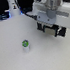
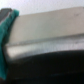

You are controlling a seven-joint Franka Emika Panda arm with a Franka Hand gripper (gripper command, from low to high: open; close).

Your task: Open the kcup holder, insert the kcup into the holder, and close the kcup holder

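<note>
The kcup (image 1: 25, 44), a tiny cup with a green top and pale body, stands alone on the white table (image 1: 17, 61). At the exterior view's right, the kcup holder (image 1: 46, 28) shows as a beige-grey block between my gripper's black fingers, under the white arm. My gripper (image 1: 50, 21) is right at the holder, well away from the kcup, and its fingers show there. The wrist view is blurred and very close: a grey band (image 2: 47, 32) over a dark mass (image 2: 47, 67), with a teal finger pad (image 2: 6, 35) at one edge. Whether the drawer is open cannot be told.
A white bottle-like post (image 1: 13, 6) stands at the back of the table, toward the exterior view's left. Dark clutter lines the far edge behind it.
</note>
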